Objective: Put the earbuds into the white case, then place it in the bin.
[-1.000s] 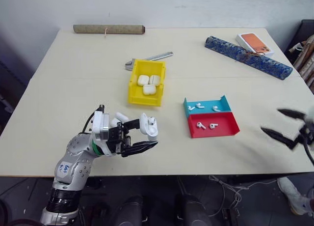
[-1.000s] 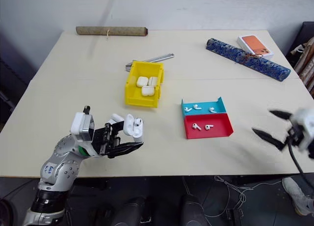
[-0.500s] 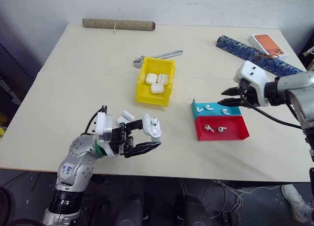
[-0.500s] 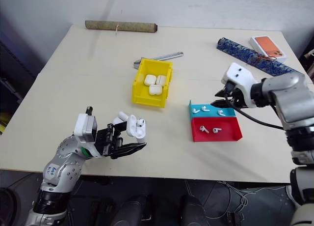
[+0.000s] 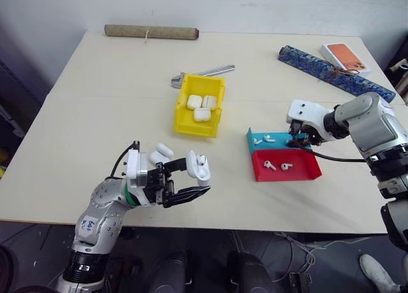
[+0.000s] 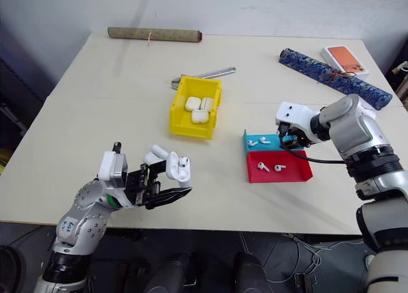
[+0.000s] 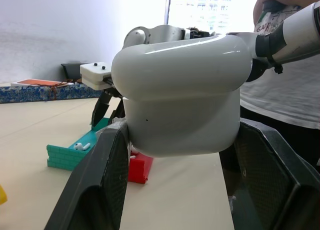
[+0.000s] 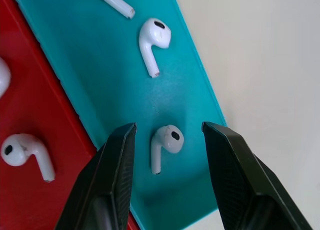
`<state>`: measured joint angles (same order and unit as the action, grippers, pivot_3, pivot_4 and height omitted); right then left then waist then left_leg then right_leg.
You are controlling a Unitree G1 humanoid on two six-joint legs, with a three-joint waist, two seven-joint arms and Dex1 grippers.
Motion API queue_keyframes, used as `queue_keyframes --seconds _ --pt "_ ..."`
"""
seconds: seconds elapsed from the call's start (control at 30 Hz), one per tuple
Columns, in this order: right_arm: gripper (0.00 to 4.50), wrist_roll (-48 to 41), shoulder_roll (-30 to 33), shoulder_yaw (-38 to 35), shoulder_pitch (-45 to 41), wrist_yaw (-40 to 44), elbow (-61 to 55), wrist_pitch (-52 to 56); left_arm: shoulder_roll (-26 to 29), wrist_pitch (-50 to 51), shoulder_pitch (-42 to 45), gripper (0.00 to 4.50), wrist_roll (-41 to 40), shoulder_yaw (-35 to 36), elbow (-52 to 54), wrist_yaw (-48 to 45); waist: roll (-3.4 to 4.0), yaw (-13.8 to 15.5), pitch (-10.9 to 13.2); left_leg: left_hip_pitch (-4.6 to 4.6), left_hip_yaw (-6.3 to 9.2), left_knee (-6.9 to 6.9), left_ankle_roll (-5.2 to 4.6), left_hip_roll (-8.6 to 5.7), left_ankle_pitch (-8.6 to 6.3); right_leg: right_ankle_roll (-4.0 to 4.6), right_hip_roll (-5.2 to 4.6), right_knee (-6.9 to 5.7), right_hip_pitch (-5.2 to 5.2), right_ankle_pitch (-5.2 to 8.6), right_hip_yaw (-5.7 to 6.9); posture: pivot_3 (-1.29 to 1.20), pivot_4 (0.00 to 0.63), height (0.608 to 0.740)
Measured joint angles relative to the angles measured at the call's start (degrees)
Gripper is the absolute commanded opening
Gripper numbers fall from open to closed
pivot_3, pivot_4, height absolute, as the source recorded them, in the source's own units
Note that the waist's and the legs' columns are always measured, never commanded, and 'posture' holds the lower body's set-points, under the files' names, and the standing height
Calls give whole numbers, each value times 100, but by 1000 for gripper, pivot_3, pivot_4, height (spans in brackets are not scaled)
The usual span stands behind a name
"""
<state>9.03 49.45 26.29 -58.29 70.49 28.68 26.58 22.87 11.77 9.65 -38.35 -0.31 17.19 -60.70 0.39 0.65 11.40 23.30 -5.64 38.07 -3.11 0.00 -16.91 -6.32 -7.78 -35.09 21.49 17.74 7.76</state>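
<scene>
My left gripper (image 5: 189, 182) is shut on the open white case (image 5: 198, 166), held above the table's near edge with the lid up and an earbud seated inside. My right gripper (image 8: 167, 135) hangs open over the teal tray (image 5: 280, 142), its fingers (image 8: 112, 180) either side of one earbud (image 8: 165, 141) without touching it. Two more earbuds (image 8: 152, 40) lie further along the teal tray. Two earbuds (image 5: 269, 165) rest in the red tray (image 5: 303, 173). The yellow bin (image 5: 194, 128) stands mid-table and holds three shut white cases.
Another white case (image 5: 161, 154) lies on the table beside my left hand. A wrench (image 5: 203, 73) sits behind the bin. A cardboard tube (image 5: 151, 32) lies at the back edge; a blue patterned roll (image 5: 335, 73) and a phone box (image 5: 345, 56) lie back right. A person (image 7: 280, 90) stands nearby.
My right arm has swung in from the right edge and dipped onto the teal tray, its fingers narrowing around an earbud. The left gripper and case have stayed put.
</scene>
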Motion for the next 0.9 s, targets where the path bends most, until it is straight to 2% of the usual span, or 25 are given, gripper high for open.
queue_keyframes --seconds 0.4,0.77,0.83,0.9 --pt "2098 720 -461 103 -545 129 1434 -495 -73 -54 -23 2737 45 -81 27 132 0 -88 0 -2 0 0 4 4 3 0 6 -5 0 0 -2 0 150 740" --pt "2098 997 -629 62 -708 201 1802 -651 -77 -107 -22 2737 45 -76 26 181 -1 -89 -1 -7 1 8 6 5 4 0 6 -21 -1 0 -8 0 150 740" --pt "1724 1024 -640 57 -714 216 1823 -654 -75 -113 -21 2737 45 -74 25 180 -1 -86 -1 -7 2 10 7 5 4 0 6 -24 -1 0 -8 0 150 740" --pt "1162 1034 -650 56 -714 250 1848 -657 -72 -120 -19 2737 45 -70 24 178 -1 -88 -1 -8 1 11 7 4 4 0 6 -25 -1 0 -10 0 150 740"
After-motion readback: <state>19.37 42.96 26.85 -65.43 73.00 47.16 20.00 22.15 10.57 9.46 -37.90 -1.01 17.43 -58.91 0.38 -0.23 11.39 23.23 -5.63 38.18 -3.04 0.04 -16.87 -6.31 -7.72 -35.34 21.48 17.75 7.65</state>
